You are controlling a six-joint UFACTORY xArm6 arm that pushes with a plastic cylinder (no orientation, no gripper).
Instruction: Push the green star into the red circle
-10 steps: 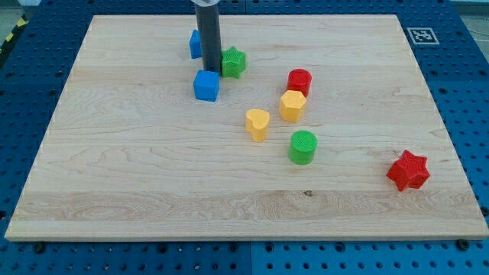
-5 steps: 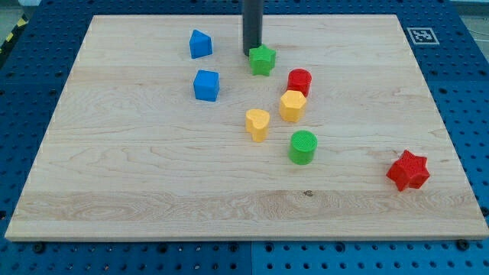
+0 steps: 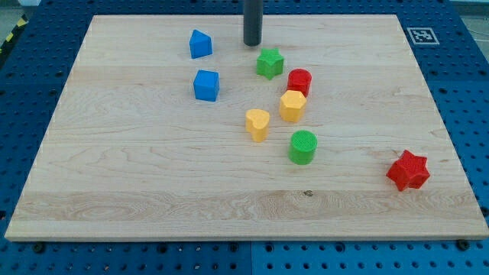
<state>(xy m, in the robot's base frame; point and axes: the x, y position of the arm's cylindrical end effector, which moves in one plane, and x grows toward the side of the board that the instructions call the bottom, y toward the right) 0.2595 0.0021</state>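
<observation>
The green star (image 3: 269,63) lies on the wooden board (image 3: 137,176), up and to the left of the red circle (image 3: 299,81), with a small gap between them. My tip (image 3: 253,43) stands up and to the left of the green star, a short way off and not touching it. The rod rises out of the view's top.
A yellow hexagon (image 3: 292,105) sits just below the red circle. A yellow block (image 3: 257,124) and a green circle (image 3: 302,147) lie lower. Two blue blocks (image 3: 200,44) (image 3: 206,85) lie at the left. A red star (image 3: 407,170) is at the lower right.
My tip swept from beside the blue blocks to the right, pushing the green star right toward the red circle. It has since drawn back upward, off the star.
</observation>
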